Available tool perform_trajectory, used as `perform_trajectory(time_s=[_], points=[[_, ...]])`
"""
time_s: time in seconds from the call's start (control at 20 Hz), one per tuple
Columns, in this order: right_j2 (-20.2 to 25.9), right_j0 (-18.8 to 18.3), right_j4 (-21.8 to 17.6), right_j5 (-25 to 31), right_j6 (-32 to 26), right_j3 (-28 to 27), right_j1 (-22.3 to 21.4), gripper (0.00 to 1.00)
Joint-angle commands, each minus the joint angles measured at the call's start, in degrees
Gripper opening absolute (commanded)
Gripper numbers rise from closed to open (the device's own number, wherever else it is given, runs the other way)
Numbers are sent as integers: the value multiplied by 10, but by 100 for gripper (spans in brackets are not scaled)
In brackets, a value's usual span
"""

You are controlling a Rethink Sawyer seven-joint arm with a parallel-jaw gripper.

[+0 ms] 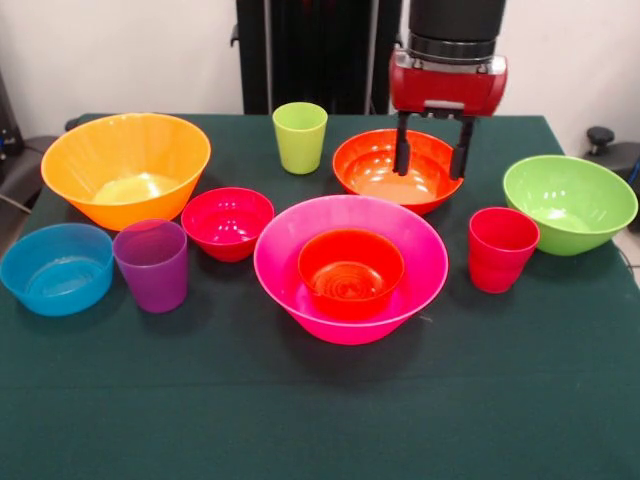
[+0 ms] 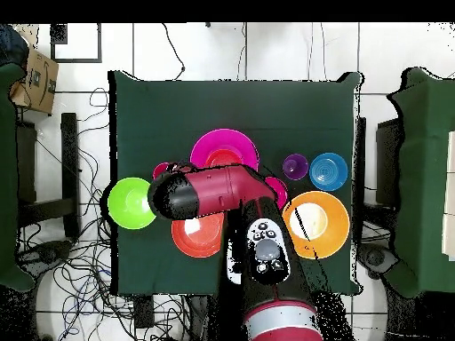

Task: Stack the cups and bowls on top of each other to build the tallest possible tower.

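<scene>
Pink bowl (image 1: 350,262) nearest, centre, upright, rim up, small orange bowl (image 1: 351,271) nested inside | orange-red bowl (image 1: 398,170) behind, empty | gripper (image 1: 433,148) above the gap between pink bowl and red cup, fingers spread, holding nothing

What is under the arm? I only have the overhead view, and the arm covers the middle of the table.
Observer: The gripper hangs open above the gap between the big pink bowl and the red cup.
Operator: Is it carrying anything?
Observer: No, nothing sits between its fingers.
Operator: Is any cup hidden under the arm?
Observer: Yes, a lime green cup stands upright beside the orange-red bowl, apart from it.
</scene>
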Motion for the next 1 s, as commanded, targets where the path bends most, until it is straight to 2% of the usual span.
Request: perform_trajectory(time_s=[0.05, 0.3, 0.6, 0.8, 1.0], points=[[-26, 22, 18, -36, 108, 41, 36, 100], [-33, 28, 21, -39, 98, 36, 48, 100], [-49, 46, 26, -76, 106, 30, 78, 100], [-61, 54, 28, -119, 104, 13, 115, 100], [-74, 67, 38, -127, 103, 14, 117, 100]])
